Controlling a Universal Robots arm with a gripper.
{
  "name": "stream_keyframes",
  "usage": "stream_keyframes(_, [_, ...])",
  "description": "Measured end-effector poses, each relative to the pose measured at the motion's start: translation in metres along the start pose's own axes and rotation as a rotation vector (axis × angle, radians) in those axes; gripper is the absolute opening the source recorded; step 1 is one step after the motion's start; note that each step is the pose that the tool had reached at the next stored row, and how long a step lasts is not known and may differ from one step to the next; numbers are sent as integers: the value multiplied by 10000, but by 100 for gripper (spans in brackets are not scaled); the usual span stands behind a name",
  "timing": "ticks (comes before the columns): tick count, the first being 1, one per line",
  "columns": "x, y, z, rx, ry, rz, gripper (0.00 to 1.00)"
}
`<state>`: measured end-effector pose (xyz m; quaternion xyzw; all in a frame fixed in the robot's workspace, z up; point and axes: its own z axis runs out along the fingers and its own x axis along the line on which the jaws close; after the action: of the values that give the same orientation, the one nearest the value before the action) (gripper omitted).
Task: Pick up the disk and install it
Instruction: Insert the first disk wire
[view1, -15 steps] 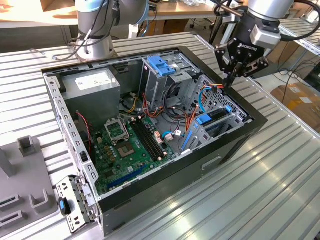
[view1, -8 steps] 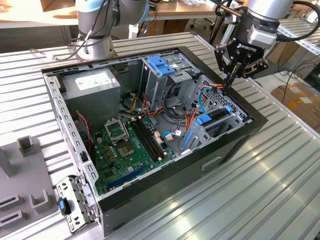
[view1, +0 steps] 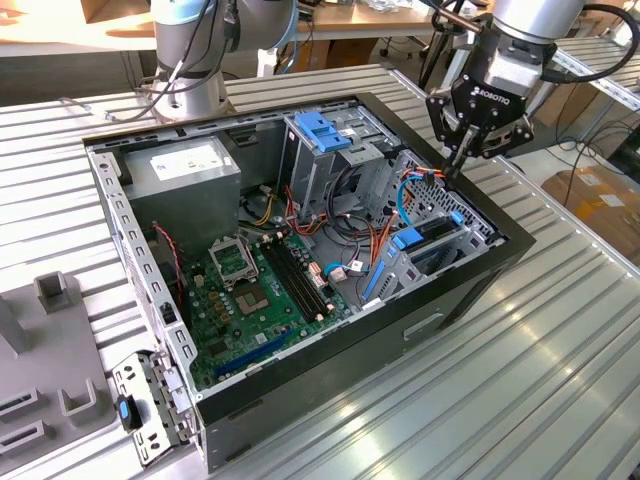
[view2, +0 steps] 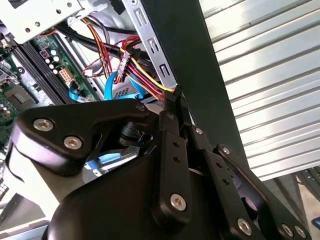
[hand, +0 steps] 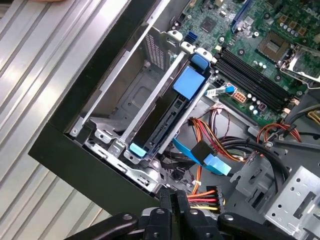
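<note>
My gripper (view1: 453, 168) hangs over the computer case's (view1: 400, 330) far corner at the exterior view's right, fingers pinched on a bundle of coloured wires. The disk (hand: 162, 117) stands on edge in the corner bay. I judge it dense, rigid and shock-sensitive, best gripped by its blue bracket (hand: 189, 82).

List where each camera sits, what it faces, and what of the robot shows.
Exterior view: off the arm, looking down at the open computer case on the slatted table; the arm base and claw show.
First wrist view: on the wrist, looking past the claw at the disk lying in the drive bay.
Second wrist view: on the wrist, looking along the claw at coloured wires beside the case wall.
Shared: both wrist views show the claw tip at the coloured wires.
</note>
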<state>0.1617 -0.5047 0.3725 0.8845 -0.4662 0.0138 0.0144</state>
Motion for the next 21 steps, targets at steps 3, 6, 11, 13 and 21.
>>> stream_keyframes(3, [0, 0, 1, -20, -7, 533, 16])
stream_keyframes(6, [0, 0, 2, -37, -12, 953, 16])
stream_keyframes(11, [-6, 7, 6, -55, -19, 1474, 16])
stream_keyframes(13, [-25, 42, 4, -58, -17, 1483, 16])
stream_keyframes(21, [-38, 66, 6, -115, -35, 2978, 16])
